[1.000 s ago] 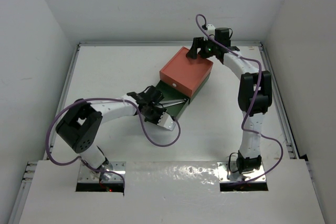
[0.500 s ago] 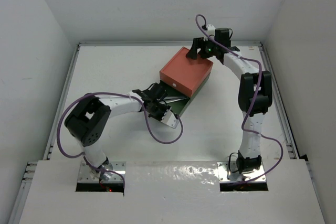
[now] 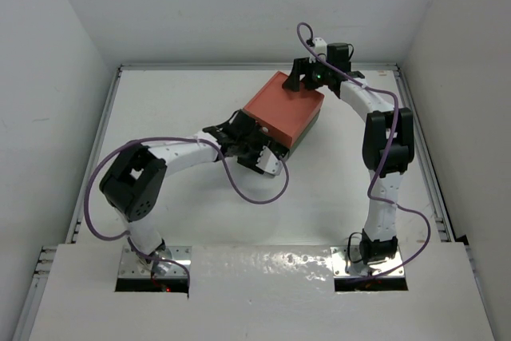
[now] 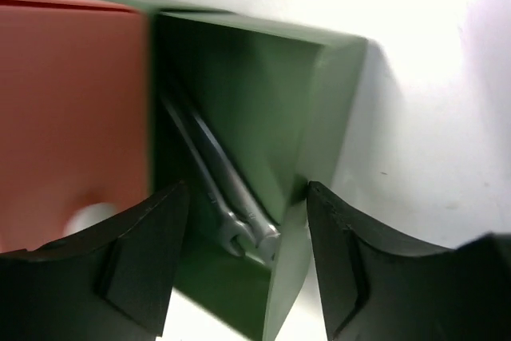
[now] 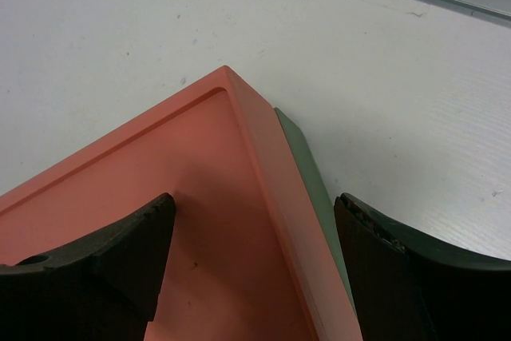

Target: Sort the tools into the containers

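Left gripper [image 4: 246, 204] empty, fingers spread over green box [image 4: 275, 93] corner.
Two silver wrenches [image 4: 215, 161] lie inside it; orange-red box [image 5: 200, 221] stacked partly on top, right gripper [image 5: 255, 207] spread wide astride its corner.

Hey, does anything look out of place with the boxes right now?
Yes: the orange box sits on top of the green box, covering most of it; only a strip with two wrenches shows.

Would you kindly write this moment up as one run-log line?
left gripper: open above green box | two wrenches: inside green box | right gripper: open at orange box corner
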Robot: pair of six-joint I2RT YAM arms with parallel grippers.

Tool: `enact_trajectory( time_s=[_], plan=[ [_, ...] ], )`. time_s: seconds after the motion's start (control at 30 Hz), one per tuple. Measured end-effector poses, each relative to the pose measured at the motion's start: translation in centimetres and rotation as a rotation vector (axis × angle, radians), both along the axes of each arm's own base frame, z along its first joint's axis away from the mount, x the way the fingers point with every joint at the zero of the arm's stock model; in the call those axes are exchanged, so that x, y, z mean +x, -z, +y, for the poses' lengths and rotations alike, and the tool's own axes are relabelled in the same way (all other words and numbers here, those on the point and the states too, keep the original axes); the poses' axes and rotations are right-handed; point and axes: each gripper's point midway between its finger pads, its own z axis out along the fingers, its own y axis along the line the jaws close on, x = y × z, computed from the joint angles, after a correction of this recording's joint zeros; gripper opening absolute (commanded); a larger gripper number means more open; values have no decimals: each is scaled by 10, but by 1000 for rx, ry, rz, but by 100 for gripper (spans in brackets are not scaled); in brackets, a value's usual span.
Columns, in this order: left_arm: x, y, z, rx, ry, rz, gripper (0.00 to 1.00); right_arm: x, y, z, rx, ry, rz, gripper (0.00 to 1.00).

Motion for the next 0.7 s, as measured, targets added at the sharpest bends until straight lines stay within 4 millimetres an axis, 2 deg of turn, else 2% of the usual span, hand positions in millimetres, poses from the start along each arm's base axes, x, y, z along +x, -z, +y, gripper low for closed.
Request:
enact_trajectory(
  time_s=[0.1, 0.2, 0.27, 0.3, 0.33, 0.37, 0.43, 0.63, 0.7],
  plan=[
    [-2, -21, -5, -50, 0, -8, 64, 0, 0, 0, 0, -1, 1, 79],
    [-15, -49, -4, -104, 30, -22, 64, -1, 0, 0, 1, -4, 2, 78],
    [-27, -66, -1, -146, 34, -25, 42, -1, 0, 1, 1, -7, 1, 77],
    [-34, -72, 2, -165, 28, -16, 13, -1, 0, 1, 2, -8, 1, 75],
    [-39, -74, 4, -178, 13, 6, 3, -1, 0, 1, 3, -9, 2, 74],
    [-41, -75, 4, -185, 2, 20, 0, -2, 0, 2, 5, -11, 2, 74],
    [-44, -65, 5, -177, -23, 74, 0, -2, 0, 2, 7, -14, 2, 74],
    [-52, 9, 16, 11, -98, 302, 0, -2, 0, 2, 8, -14, 4, 74],
    [-57, 27, 22, 63, -106, 342, 0, -2, 0, 2, 7, -15, 3, 74]
  ],
)
